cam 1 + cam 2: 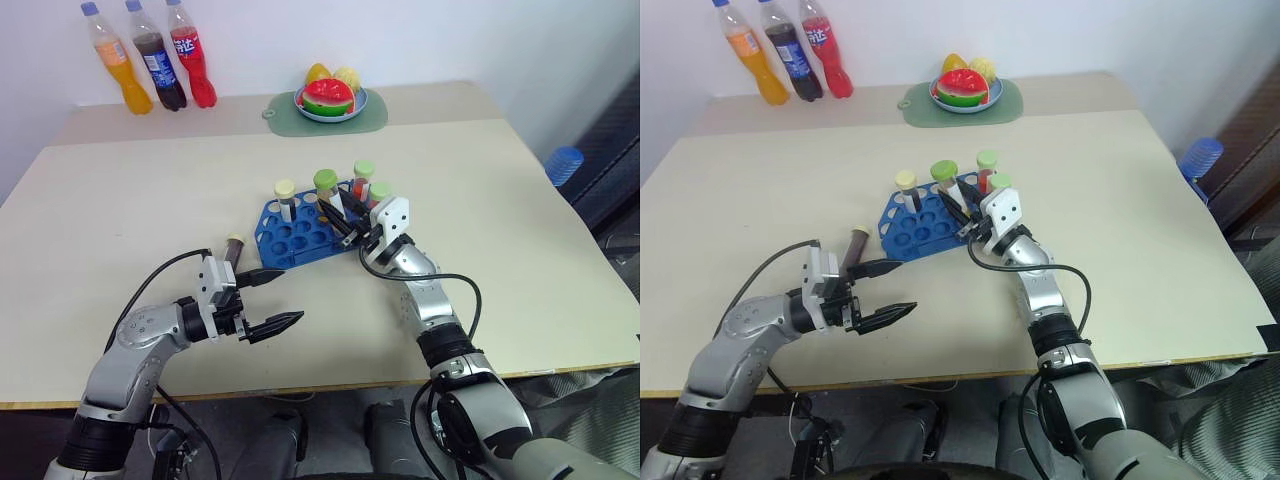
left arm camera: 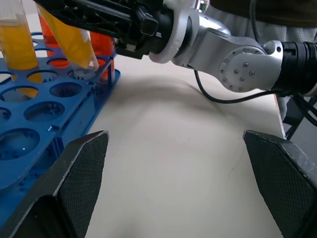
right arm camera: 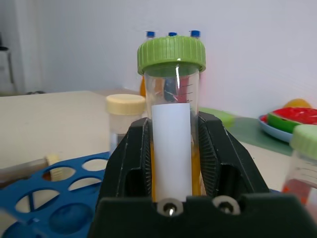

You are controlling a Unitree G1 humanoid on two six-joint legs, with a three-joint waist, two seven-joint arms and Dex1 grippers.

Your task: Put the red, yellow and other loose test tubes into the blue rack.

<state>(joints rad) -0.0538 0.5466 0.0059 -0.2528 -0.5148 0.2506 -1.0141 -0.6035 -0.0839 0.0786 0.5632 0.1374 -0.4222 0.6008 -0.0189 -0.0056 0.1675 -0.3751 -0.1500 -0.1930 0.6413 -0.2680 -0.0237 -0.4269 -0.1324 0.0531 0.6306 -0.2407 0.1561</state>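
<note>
Beige table [image 1: 480, 220], blue rack [image 1: 300, 232] at centre.
Right end effector [image 1: 347, 222] clenches a green-capped yellow tube [image 3: 172, 124] over it; left end effector [image 1: 276, 298] gapes empty.

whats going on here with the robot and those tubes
The right gripper is shut on a clear green-capped test tube of yellow liquid, holding it at the blue plastic rack, where three capped tubes already stand. The left gripper waits open over the beige table. A beige-capped tube lies beside the rack.
</note>
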